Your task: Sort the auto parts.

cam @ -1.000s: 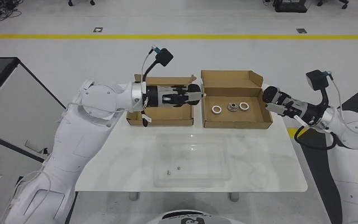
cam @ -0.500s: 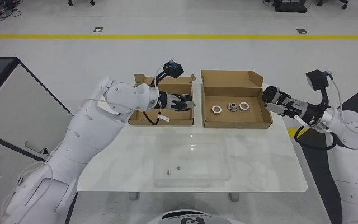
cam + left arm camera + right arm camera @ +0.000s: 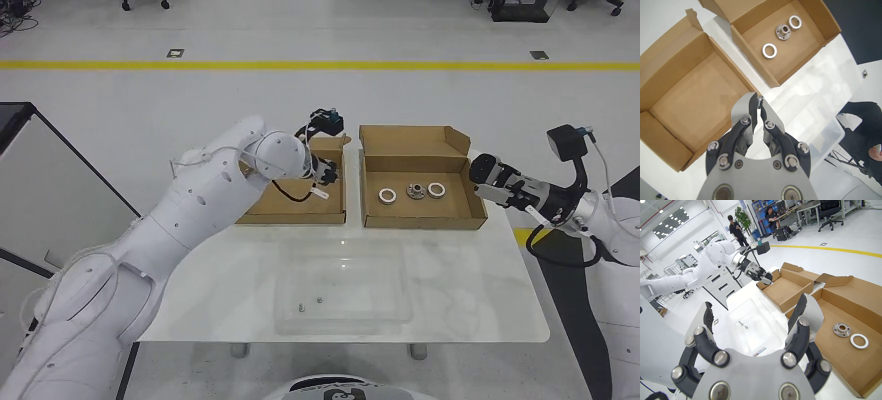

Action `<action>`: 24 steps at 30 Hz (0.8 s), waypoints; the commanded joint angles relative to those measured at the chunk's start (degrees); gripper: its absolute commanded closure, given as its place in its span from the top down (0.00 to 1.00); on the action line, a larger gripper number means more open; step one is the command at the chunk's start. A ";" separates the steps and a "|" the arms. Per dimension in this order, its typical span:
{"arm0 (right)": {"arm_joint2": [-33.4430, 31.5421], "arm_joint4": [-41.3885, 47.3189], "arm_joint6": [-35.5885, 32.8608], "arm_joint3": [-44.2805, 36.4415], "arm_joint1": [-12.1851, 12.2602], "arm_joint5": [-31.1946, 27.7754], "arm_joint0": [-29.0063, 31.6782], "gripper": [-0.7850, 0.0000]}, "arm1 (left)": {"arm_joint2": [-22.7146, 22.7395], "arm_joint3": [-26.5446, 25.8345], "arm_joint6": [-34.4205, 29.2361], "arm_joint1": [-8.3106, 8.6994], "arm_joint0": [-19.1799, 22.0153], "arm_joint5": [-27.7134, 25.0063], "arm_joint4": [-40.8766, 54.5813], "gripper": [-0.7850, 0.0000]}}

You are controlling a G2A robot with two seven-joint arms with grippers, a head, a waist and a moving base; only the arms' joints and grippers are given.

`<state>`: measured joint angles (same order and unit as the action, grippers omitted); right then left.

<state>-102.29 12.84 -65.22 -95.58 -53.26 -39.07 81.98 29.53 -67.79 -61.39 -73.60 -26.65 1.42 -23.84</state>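
My left gripper [image 3: 758, 103] is shut on a small silver bolt [image 3: 759, 103], held by its tip above the right wall of the empty left cardboard box [image 3: 696, 91]. From above, the left gripper [image 3: 325, 180] hangs over that box [image 3: 295, 214]. The right cardboard box [image 3: 420, 215] holds two metal rings [image 3: 387, 196] [image 3: 437, 189] and a flanged hub [image 3: 414, 190] between them. My right gripper [image 3: 755, 299] stands open with nothing in it, beside the right box's outer end [image 3: 478, 172].
A clear plastic tray [image 3: 350, 280] lies at the table's front middle with two small screws [image 3: 318, 297] [image 3: 299, 307] in it. The white tabletop [image 3: 470, 280] is bare to the tray's right. People stand and sit far off in the room.
The left arm has turned and its elbow has swung inward; its gripper has drawn back a little from the gap between the boxes to over the left box. The right arm has kept still.
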 commanded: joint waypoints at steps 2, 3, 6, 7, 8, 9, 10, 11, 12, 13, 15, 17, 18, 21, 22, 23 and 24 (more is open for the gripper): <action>0.00 0.00 0.00 0.00 0.00 0.00 0.00 1.00 | -3.81 6.23 0.37 -2.77 2.53 0.17 -2.03 0.00; 0.00 0.00 0.00 0.00 0.00 0.00 0.00 1.00 | -4.91 8.09 0.45 -3.71 3.20 0.09 -2.58 0.00; 0.00 0.00 0.00 0.00 0.00 0.00 0.00 1.00 | -7.90 13.57 1.25 -6.44 4.83 -0.54 -4.68 0.00; 0.00 0.00 0.00 0.00 0.00 0.00 0.00 1.00 | -8.57 15.36 1.61 -7.34 5.06 -0.66 -4.75 0.00; 0.00 0.00 0.00 0.00 0.00 0.00 0.00 1.00 | -9.18 17.07 2.01 -8.22 5.36 -0.88 -4.94 0.00; 0.00 0.00 0.00 0.00 0.00 0.00 0.00 1.00 | -10.00 18.82 2.16 -9.08 5.65 -1.14 -5.68 0.00; 0.00 0.00 0.00 0.00 0.00 0.00 0.00 1.00 | -10.59 20.71 2.34 -9.93 5.76 -1.37 -5.89 0.00; 0.00 0.00 0.00 0.00 0.00 0.00 0.00 1.00 | -11.10 22.56 2.63 -10.77 5.90 -1.70 -6.07 0.00; 0.00 0.00 0.00 0.00 0.00 0.00 0.00 1.00 | -11.62 24.37 2.88 -11.60 5.96 -2.04 -6.32 0.00; 0.00 0.00 0.00 0.00 0.00 0.00 0.00 1.00 | -12.09 25.90 3.11 -12.42 6.08 -2.34 -6.60 0.00; 0.00 0.00 0.00 0.00 0.00 0.00 0.00 1.00 | -12.76 28.87 3.47 -14.01 6.02 -2.96 -6.58 0.00; 0.00 0.00 0.00 0.00 0.00 0.00 0.00 1.00 | -13.63 31.61 3.79 -15.53 5.87 -3.50 -7.33 0.00; 0.00 0.00 0.00 0.00 0.00 0.00 0.00 1.00 | -13.95 32.83 4.08 -16.27 5.80 -3.80 -7.57 0.00; 0.00 0.00 0.00 0.00 0.00 0.00 0.00 1.00 | -14.97 36.34 4.97 -18.37 5.54 -4.48 -8.88 0.00; 0.00 0.00 0.00 0.00 0.00 0.00 0.00 1.00 | -15.21 37.44 5.41 -19.03 5.43 -4.57 -9.24 0.00; 0.00 0.00 0.00 0.00 0.00 0.00 0.00 1.00 | -15.51 38.40 5.84 -19.68 5.45 -4.61 -9.86 0.00; 0.00 0.00 0.00 0.00 0.00 0.00 0.00 1.00 | -15.71 39.39 6.36 -20.31 5.31 -4.61 -10.24 0.00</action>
<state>-102.29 12.84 -65.22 -95.58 -53.26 -39.07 81.98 14.03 -29.43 -55.55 -93.30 -21.25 -3.20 -33.63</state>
